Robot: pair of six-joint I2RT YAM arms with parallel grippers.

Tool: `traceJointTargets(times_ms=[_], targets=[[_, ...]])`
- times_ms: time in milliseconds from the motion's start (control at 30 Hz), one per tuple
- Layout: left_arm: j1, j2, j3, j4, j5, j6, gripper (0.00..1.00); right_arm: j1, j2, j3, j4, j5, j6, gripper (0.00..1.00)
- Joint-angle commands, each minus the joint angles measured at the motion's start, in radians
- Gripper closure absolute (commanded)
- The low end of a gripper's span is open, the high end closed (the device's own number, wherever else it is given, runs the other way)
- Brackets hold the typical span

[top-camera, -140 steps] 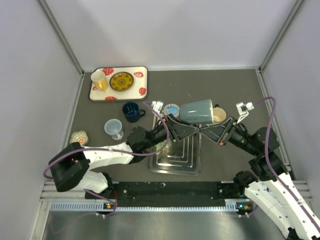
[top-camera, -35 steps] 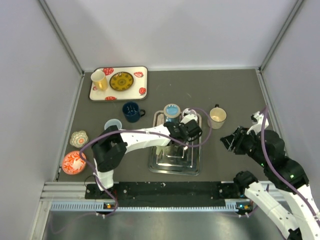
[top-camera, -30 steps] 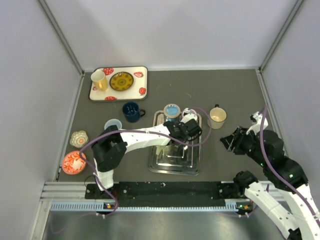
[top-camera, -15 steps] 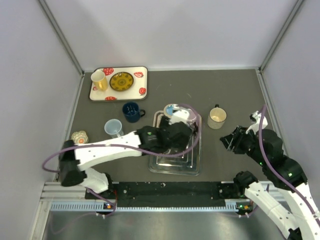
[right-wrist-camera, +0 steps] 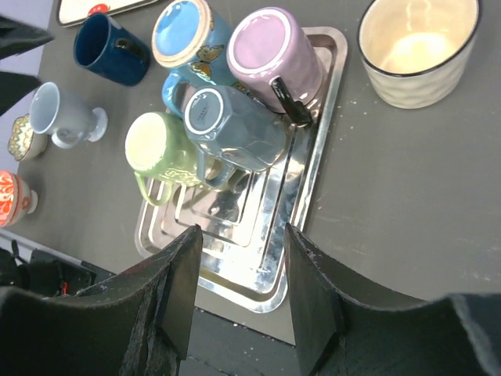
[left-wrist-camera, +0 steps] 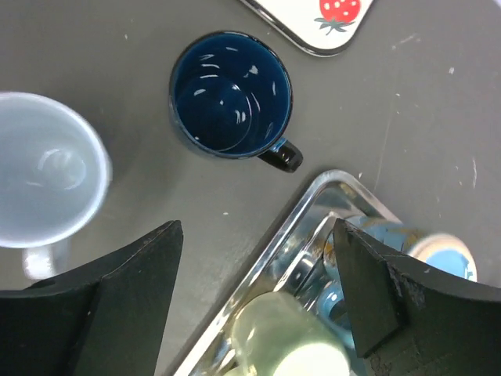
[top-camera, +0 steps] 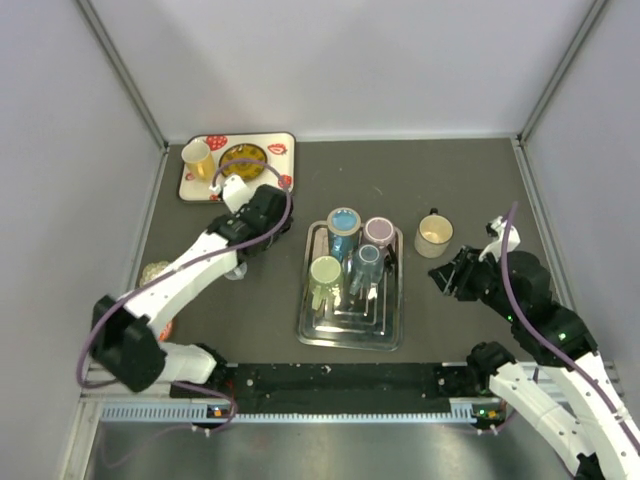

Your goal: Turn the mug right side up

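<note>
The left gripper [left-wrist-camera: 257, 235] hangs with its jaws wide apart and nothing between them, just off the far-left corner of the metal tray [left-wrist-camera: 307, 205], above an upright navy mug [left-wrist-camera: 231, 94]. The right gripper [right-wrist-camera: 243, 235] is likewise spread and empty, off the tray's right side and looking down across it. On the tray's far half four mugs stand base-up, packed so close that they touch: a blue mug [right-wrist-camera: 182, 31] at the far left, a purple mug [right-wrist-camera: 270, 48] at the far right, a grey mug [right-wrist-camera: 227, 125] just nearer than those two, and a green mug [right-wrist-camera: 160, 149] by the tray's left edge. Which one is meant I cannot tell. All look like glazed ceramic: rigid, fairly weighty, smooth enough to slip in a two-finger pinch, and likely to chip against a neighbour or the metal. The green one seems easiest to take, since its outer wall and handle face the tray's open left side; a pinch across the body, or on the handle, looks safer than reaching between the others. No writing can be read. The grey mug's base carries a small round stamp too small to make out, the blue mug shows a butterfly-like picture, and the upright cream mug [right-wrist-camera: 419, 47] off the tray's far-right corner is plain.
</note>
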Motion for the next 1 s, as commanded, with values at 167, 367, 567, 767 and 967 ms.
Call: traceJointTargets(times_ms=[167,367,567,767,967], targets=[[0.038,0.412,0.368,-0.229,-0.007,-0.46,0.18,0.012,0.038,-0.016,0.107,-0.063,-0.008,0.54],[0.097,0.585,0.479,-0.316,0.052,-0.55,0.23,0.012,0.033,-0.032,0.11,-0.068,-0.018,0.54],[0.123,0.628,0.48,-0.308,0.058,-0.564,0.26,0.012,0.053,-0.035,0.128,-0.071,-0.047,0.53],[0.144,0.653,0.483,-0.297,0.066,-0.553,0.32,0.012,0.09,-0.041,0.148,-0.078,-0.067,0.53],[0.146,0.664,0.465,-0.282,0.084,-0.525,0.54,0.012,0.1,-0.061,0.17,-0.08,-0.072,0.53]])
